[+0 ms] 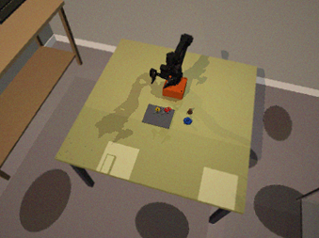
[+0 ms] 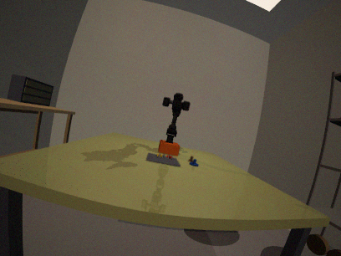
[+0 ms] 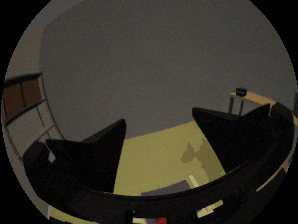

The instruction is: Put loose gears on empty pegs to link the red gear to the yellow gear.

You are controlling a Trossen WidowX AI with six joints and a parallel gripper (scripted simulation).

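Waiting at start, prob; loose blue gear point(image 1: 188, 121) point(image 2: 194, 163) & brown gear point(image 1: 190, 111) point(image 2: 191, 159) still to go on board point(image 1: 158, 116) point(image 2: 163, 160) point(image 3: 167, 188); claw point(image 1: 159, 80) point(image 2: 176, 103) point(image 3: 158, 116) apart, empty

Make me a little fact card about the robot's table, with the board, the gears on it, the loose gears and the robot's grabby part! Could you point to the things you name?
Board: grey point(image 1: 152, 120) point(image 2: 155, 160), flat on the yellow-green table point(image 1: 117, 85) point(image 2: 125, 184)
Gears on board: yellow gear point(image 1: 157, 110), red gear point(image 1: 168, 110)
Loose gears: blue gear point(image 1: 188, 121) point(image 2: 194, 163), brown gear point(image 1: 190, 111) point(image 2: 191, 159)
Loose gears' place: beside the board, nearer the red gear
Robot base: orange point(image 1: 173, 90) point(image 2: 169, 148)
End effector point(image 1: 160, 81) point(image 2: 177, 104) point(image 3: 158, 116): open, raised above the table
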